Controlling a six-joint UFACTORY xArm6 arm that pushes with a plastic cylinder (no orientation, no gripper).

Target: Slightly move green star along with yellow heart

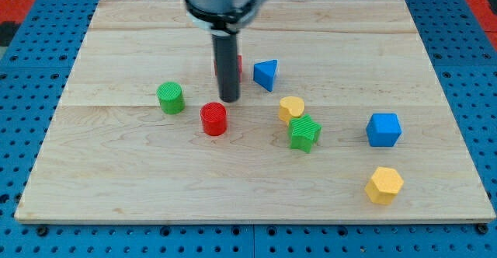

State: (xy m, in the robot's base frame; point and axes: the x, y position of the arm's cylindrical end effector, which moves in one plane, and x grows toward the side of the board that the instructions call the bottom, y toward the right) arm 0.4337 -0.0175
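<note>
The green star [305, 133] lies right of the board's middle, touching the yellow heart [291, 107] just above and to its left. My tip [229, 99] stands to the left of both, about a block's width above the red cylinder [213, 119]. The rod hides most of a red block [238, 65] behind it.
A green cylinder [170, 98] lies at the left. A blue triangle [266, 74] lies above the heart. A blue cube [384, 129] and a yellow hexagon [384, 185] lie at the right. The wooden board [116, 180] rests on a blue pegboard.
</note>
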